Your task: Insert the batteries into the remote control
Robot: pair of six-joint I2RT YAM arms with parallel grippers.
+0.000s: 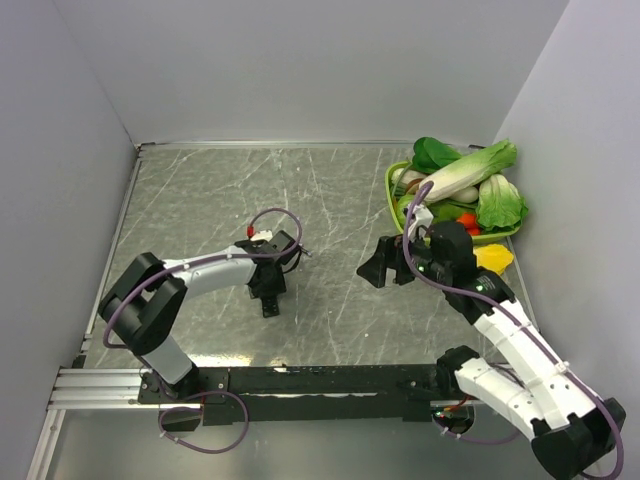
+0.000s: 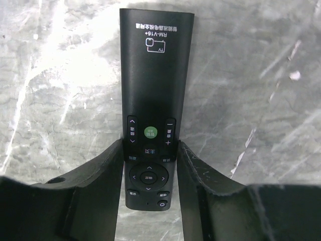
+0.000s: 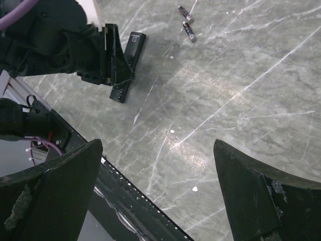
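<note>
The remote control (image 2: 155, 75) lies face up on the marble table, a slim black bar with a green button and a round pad. My left gripper (image 2: 150, 145) is shut on it, both fingers pressing its long sides near the button end. From above, the remote (image 1: 271, 308) sticks out under the left gripper (image 1: 268, 285). Two batteries (image 3: 186, 22), small dark cylinders, lie nearly end to end on the table beyond the remote (image 3: 128, 55). My right gripper (image 3: 157, 145) hovers open over bare table, right of centre (image 1: 385, 265), with nothing between its fingers.
A green basket (image 1: 392, 185) of leafy vegetables stands at the back right, with a yellow piece (image 1: 495, 258) beside it. A black rail (image 1: 320, 380) runs along the near edge. Grey walls close in the table on three sides.
</note>
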